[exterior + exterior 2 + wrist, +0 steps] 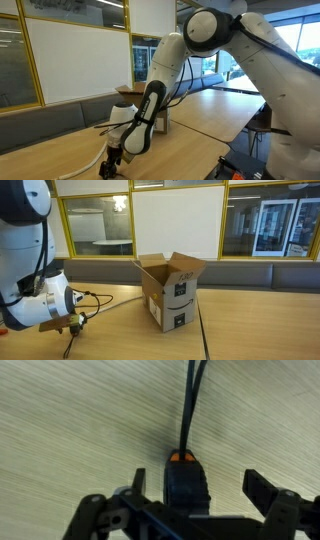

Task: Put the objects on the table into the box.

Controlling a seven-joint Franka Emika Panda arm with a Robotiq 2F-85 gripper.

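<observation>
in an exterior view: gripper point(113, 160) low over the table point(200, 115). in an exterior view: box point(170, 295) upright beside the table's seam, flaps open, well apart from gripper. wrist view: jaws spread wide, black-and-orange item point(185, 478) lying between them, ungripped.

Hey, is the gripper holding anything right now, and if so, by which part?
Nothing is held. The gripper is open, its fingers on either side of the black-and-orange item on the table, not closed on it.

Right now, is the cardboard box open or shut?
Open: the box has its top flaps standing up and apart, leaving the top uncovered.
</observation>
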